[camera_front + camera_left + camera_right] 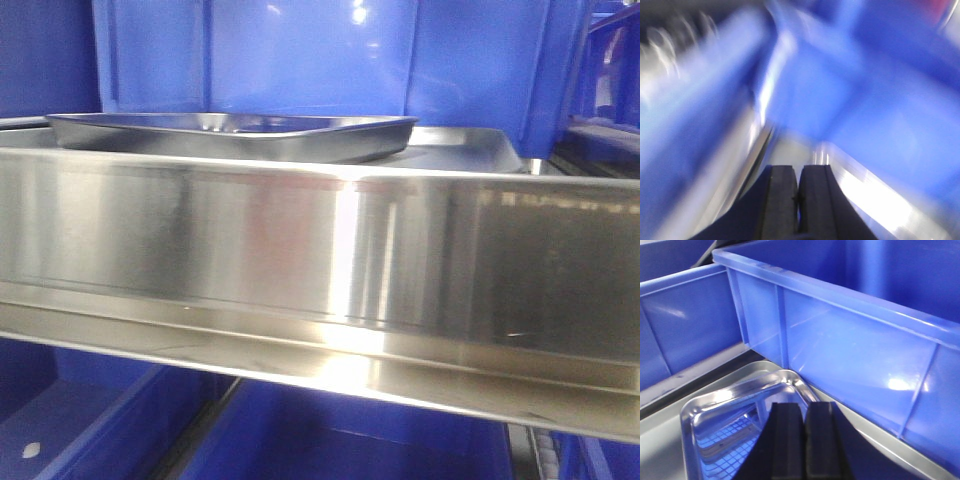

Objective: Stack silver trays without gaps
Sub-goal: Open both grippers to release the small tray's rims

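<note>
One silver tray (pixel 240 135) lies flat on the steel shelf, left of centre in the front view, and neither gripper shows there. The right wrist view looks down into the same kind of tray (pixel 725 410), shiny, with blue reflections. My right gripper (pixel 803 405) hangs over the tray's right rim, fingers pressed together, and I see nothing held between them. The left wrist view is blurred. There my left gripper (pixel 798 167) is shut and empty, over a steel edge with blue bins around it.
A long brushed-steel shelf rail (pixel 300 230) fills the front view. Deep blue bins (pixel 300 50) stand behind the tray, and more sit on the level below (pixel 330 440). A blue bin wall (pixel 855 340) stands close on the right of the tray, another bin (pixel 680 330) on its left.
</note>
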